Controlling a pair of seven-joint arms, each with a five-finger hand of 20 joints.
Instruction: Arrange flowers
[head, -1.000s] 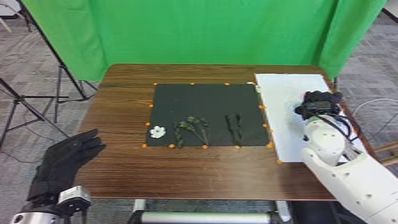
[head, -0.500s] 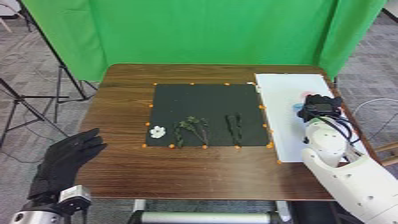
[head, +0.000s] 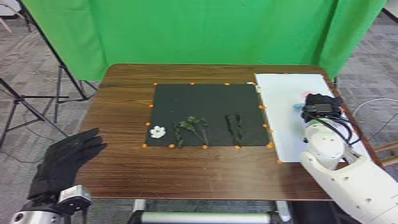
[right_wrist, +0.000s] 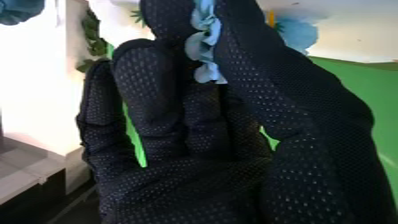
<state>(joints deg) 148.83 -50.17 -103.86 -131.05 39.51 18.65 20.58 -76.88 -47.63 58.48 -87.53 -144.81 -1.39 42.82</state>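
Pinching a pale blue flower between its thumb and fingers, the right hand was over the right part of the white board, with a blue patch just beside it and a pink one near it. In the right wrist view the petals ran along the gap between thumb and fingers (ruffled ones, rather like crumpled ribbon), and a second blue flower was beyond the thumb, while some green leaves were farther off past the fingers.

The left hand was by the table's left edge, its fingers straight and relaxed, holding nothing. On the black mat, a white flower lay near the near left corner. Leafy green stems lay just to its right, and two thin dark stems lay farther right, apart from them. Orange dots marked the mat's edges on the brown table, and a green curtain hung behind
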